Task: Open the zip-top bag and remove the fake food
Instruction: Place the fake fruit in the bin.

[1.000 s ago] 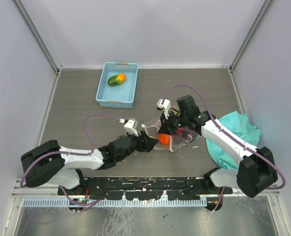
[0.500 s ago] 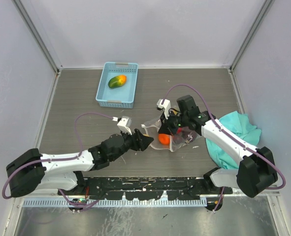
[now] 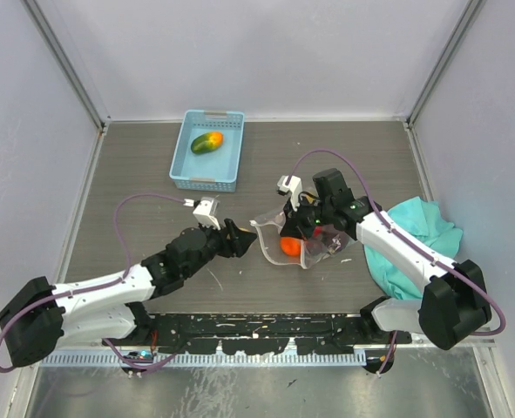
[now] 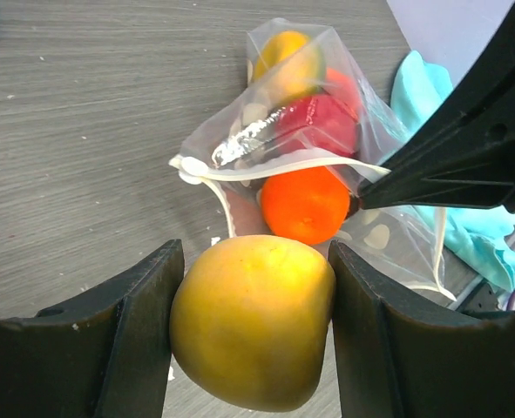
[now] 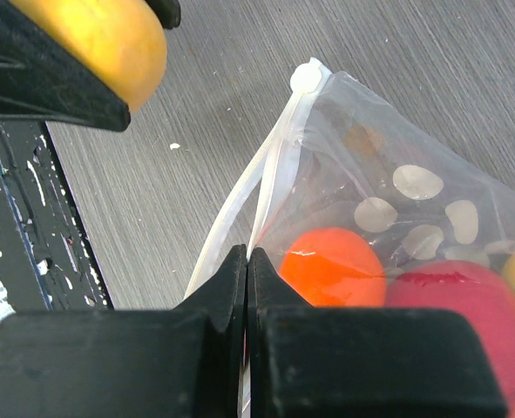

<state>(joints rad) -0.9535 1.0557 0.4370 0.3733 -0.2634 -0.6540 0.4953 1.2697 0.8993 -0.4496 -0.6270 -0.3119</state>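
yellow fruit pinched in left tool; right tool pinches zip-top bag holding at least four fruits.

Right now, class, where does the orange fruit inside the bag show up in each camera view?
Top external: orange fruit centre, at the zip-top bag's mouth.
Left wrist: centre, just above the yellow fruit the left gripper holds.
Right wrist: lower centre, behind clear plastic.
Shared landmark: the bag's white zipper strip.

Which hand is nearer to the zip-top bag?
Right. The right hand is shut on the rim of the zip-top bag. The left hand holds a yellow fruit a little apart from the bag, to its left in the top view.
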